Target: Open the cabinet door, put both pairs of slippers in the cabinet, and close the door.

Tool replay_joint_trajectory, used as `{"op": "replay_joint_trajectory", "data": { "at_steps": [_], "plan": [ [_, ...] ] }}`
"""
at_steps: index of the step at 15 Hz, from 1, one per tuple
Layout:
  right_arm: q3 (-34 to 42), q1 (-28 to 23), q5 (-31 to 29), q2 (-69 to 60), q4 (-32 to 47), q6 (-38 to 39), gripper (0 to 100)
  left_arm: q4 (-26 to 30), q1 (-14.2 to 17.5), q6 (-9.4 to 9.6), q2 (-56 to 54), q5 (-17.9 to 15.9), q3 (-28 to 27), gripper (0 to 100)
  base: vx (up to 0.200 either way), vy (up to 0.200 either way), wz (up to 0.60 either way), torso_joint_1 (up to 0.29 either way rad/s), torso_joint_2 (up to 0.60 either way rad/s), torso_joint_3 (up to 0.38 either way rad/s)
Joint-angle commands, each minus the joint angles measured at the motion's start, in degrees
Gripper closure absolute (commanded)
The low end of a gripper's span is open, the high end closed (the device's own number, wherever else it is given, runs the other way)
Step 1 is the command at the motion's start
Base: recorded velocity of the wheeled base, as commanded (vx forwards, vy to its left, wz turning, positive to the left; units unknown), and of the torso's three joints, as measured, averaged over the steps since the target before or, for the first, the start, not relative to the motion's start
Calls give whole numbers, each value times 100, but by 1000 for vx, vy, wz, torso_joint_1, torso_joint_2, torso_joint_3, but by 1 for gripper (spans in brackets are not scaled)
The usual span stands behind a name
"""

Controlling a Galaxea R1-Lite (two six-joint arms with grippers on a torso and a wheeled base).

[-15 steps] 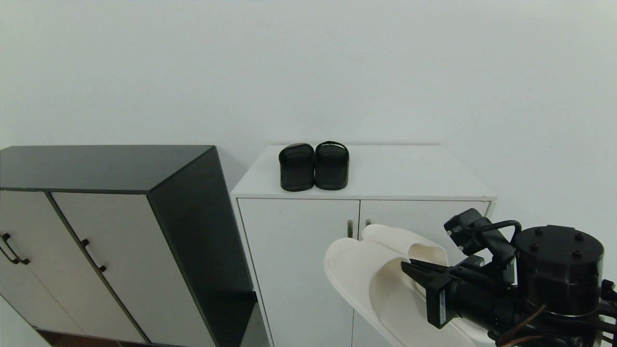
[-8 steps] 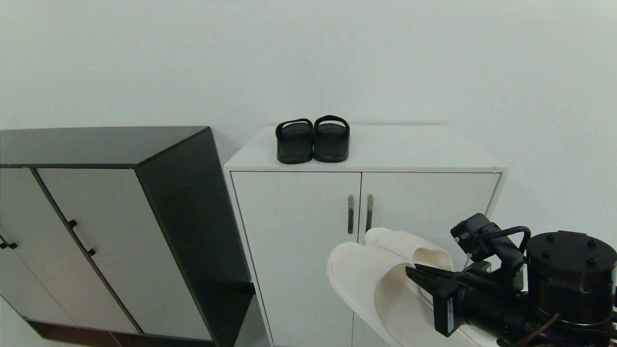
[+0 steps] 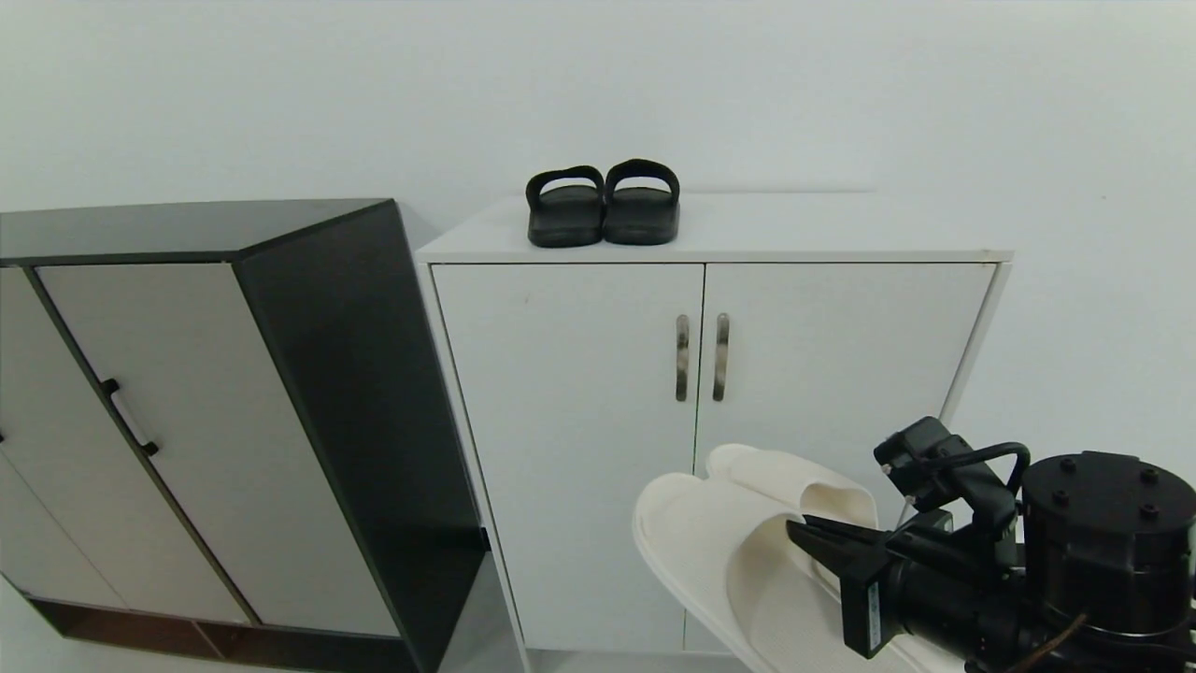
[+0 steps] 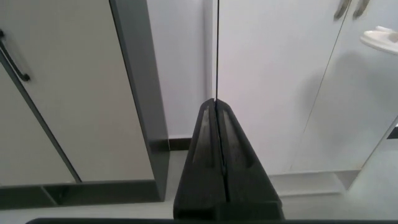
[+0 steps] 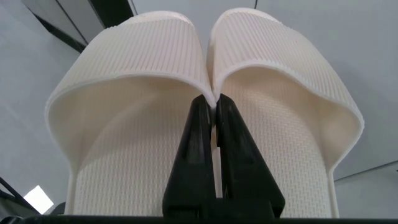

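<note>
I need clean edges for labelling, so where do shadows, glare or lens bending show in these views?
Head view: even light, no glare on the white cabinet; the black cabinet leans outward, a wide-lens bend. Left wrist view: faint shade on the white cabinet past the shut left gripper. Right wrist view: the cream slippers are evenly lit, darker under the straps by the right gripper.

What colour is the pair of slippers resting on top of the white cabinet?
The slippers are black; the head view shows this best.

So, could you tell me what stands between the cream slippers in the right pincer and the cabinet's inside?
The cabinet's two doors, both shut, with handles side by side; the head view shows this.
</note>
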Motion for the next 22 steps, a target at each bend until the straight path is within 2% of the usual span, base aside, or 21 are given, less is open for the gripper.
{"op": "replay_joint_trajectory", "data": {
  "at_steps": [1,2,3,5,10,11,12,14,15,16,17,18,20,22],
  "plan": [
    [19,11,6,18,-2,-1,100,-7,3,-139,-1,16,0,100,0,0,0,-110,461,349],
    [37,11,6,18,-2,-1,100,1,3,-200,-1,25,0,100,0,0,0,-85,456,364],
    [37,11,6,18,-11,-1,100,-7,3,-182,-1,25,0,0,0,0,0,-76,437,369],
    [37,11,6,9,-11,-10,100,-7,3,-112,-1,16,0,0,0,0,0,-27,337,273],
    [63,72,6,36,-2,-10,100,-7,3,-77,-1,16,0,0,0,0,0,0,0,0],
    [72,99,6,27,-11,-10,100,-7,3,2,8,25,-26,0,0,0,0,0,0,0],
    [72,134,-3,27,-11,-10,100,-25,3,143,105,-2,-308,0,0,0,0,0,0,0],
    [89,143,6,27,-11,-10,100,-16,-50,-174,1089,-133,-1415,0,0,0,0,0,0,0],
    [89,151,-3,36,-11,-10,100,-16,-120,-156,1432,-450,-1635,0,0,0,0,0,0,0],
    [89,178,-3,62,-11,-10,100,-34,-147,-24,1959,-1109,-1854,0,0,0,0,0,0,0],
    [89,178,-3,62,-11,-1,100,-104,-147,81,2425,-1504,-2013,0,0,0,0,0,0,0],
    [89,178,15,44,-11,-1,100,-245,-164,90,2785,-1715,-2065,0,0,0,0,0,0,0],
    [89,187,-12,27,-11,-10,100,-1352,-190,72,4086,-2339,-2092,0,0,0,0,-18,77,79],
    [107,195,6,9,-11,-1,100,-2486,-560,2,5062,-2462,-2241,0,0,0,0,-7,75,73]
  ]
}}
